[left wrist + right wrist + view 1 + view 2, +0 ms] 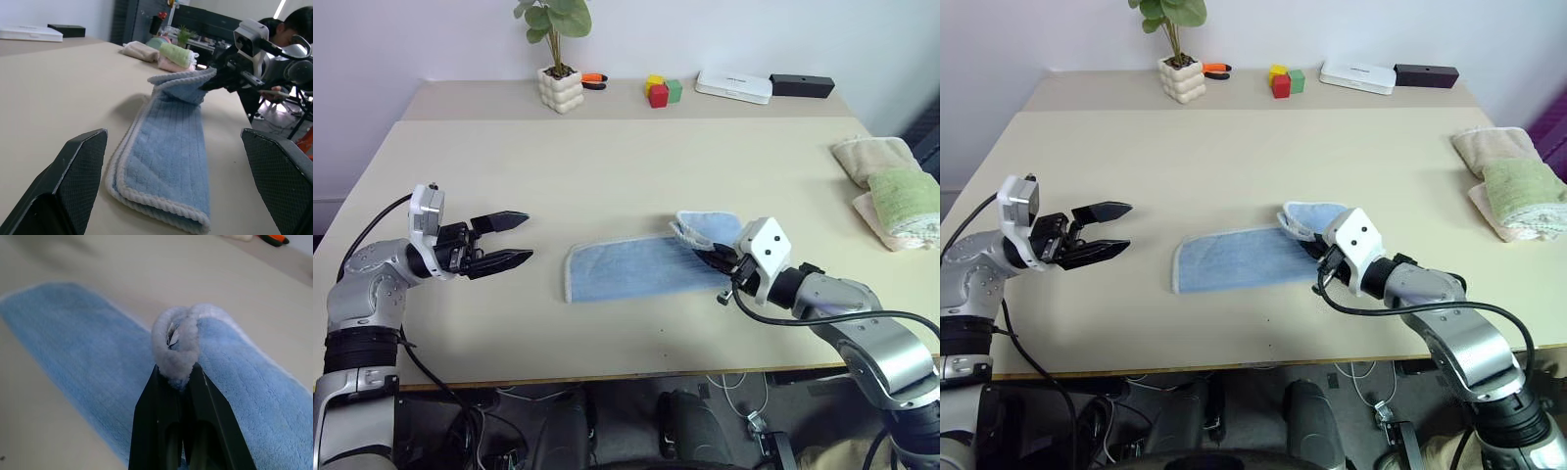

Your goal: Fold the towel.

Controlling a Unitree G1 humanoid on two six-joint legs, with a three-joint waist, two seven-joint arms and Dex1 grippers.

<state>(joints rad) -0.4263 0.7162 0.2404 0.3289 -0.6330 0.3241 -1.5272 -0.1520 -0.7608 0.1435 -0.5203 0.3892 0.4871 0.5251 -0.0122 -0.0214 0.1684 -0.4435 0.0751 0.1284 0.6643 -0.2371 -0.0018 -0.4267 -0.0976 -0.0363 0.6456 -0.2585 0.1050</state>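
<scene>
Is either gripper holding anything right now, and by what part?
The right gripper is shut on the long light-blue terry towel, pinching its bunched whitish edge trim at the lifted end. The left gripper is open, holding nothing.

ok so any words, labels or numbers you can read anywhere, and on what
None can be read.
White box at the table's far edge: a faint dark mark on its top, too small to read.
Towel, black box and colored blocks: no print visible.

The long light-blue terry cloth towel with whitish edge trim (631, 268) lies flat at centre frame, its right end lifted and curled back over itself, seemingly doubled in layers.
</scene>
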